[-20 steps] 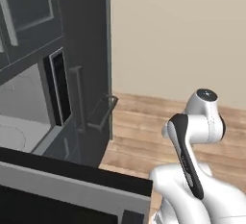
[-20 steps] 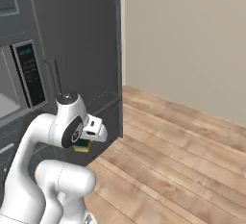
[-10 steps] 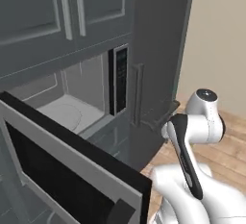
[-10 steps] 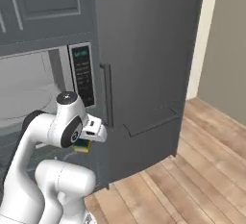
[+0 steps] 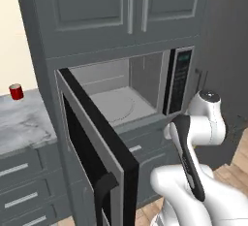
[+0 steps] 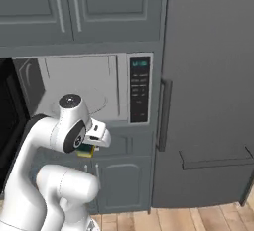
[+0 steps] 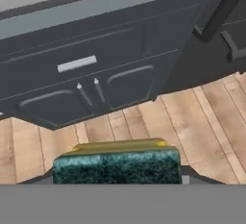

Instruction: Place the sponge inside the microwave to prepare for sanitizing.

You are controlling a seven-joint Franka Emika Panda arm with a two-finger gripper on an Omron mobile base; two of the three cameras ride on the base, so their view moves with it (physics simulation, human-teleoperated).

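Note:
The sponge (image 7: pixel 117 166), yellow with a dark green layer, sits between my gripper's (image 7: pixel 117 178) fingers, which are shut on it. In the right base view the gripper (image 6: pixel 90 147) hangs under the white wrist with the sponge (image 6: pixel 85 151) in it, below and in front of the microwave's (image 6: pixel 89 76) open mouth. The microwave (image 5: pixel 106 74) has a light grey interior with a round turntable (image 5: pixel 116 106). Its black glass door (image 5: pixel 92 142) is swung wide open toward me on the left. The black keypad panel (image 5: pixel 181 77) is on its right side.
A small red can (image 5: pixel 16 91) stands on the grey marble counter (image 5: pixel 24 123) at the left. A drawer with a silver handle (image 7: pixel 77 63) and cabinet doors lie below the microwave. A tall dark fridge (image 6: pixel 208 91) stands to the right, on a wood floor (image 7: pixel 192 122).
The whole picture has swung: the base has moved, bringing the open microwave from the left edge to the middle. The arm keeps its pose and still holds the sponge.

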